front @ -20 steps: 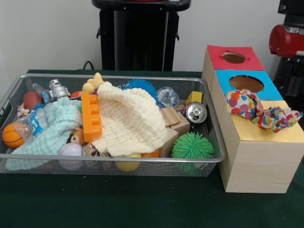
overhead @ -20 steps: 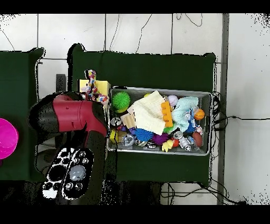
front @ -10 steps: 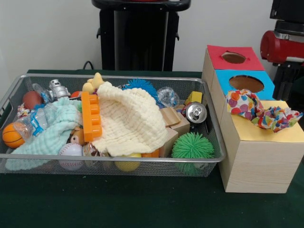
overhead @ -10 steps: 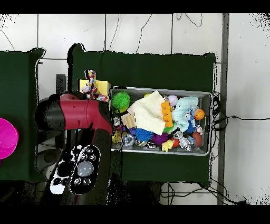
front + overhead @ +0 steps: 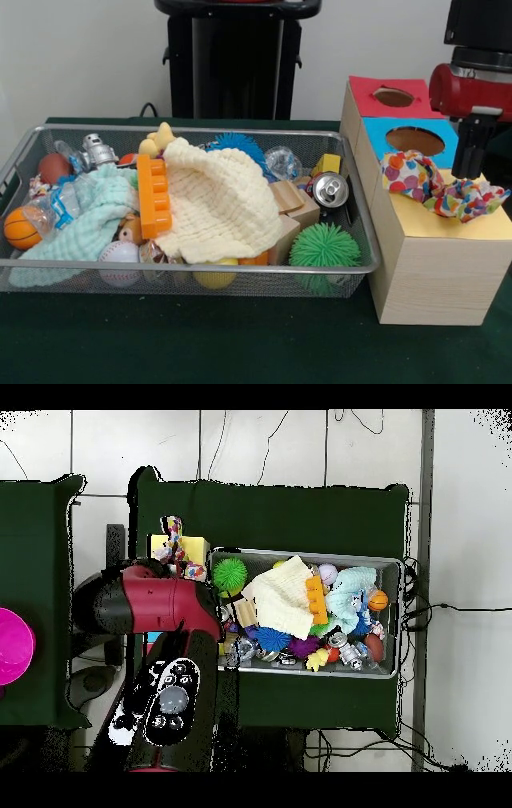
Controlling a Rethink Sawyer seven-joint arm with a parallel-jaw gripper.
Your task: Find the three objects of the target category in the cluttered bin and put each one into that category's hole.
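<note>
Three wooden boxes stand in a row right of the wire-mesh bin in the front view: red-topped box farthest back, blue-topped box in the middle, yellow-topped box nearest the camera. Printed cloth pieces, busy with red, yellow, blue and green on white, lie bunched on the yellow top, spilling toward its right edge; how many pieces make up the bunch is not clear, and the yellow hole itself is covered by them. Overhead, the same bunch sits on the yellow paper.

Arm, red and black, comes down at the right edge of the front view, above the blue and yellow boxes. Gripper shows as a dark block just above the printed cloth, close to it; contact cannot be judged. The fingers are pressed together. Overhead, the red arm body covers the boxes beside the bin's left end.

Bin contents: cream waffle cloth draped over the middle, orange toy brick against its left side, mint-green cloth further left, green spiky ball at the front right corner, drink can behind it, baseball at the front wall, small basketball at far left.
</note>
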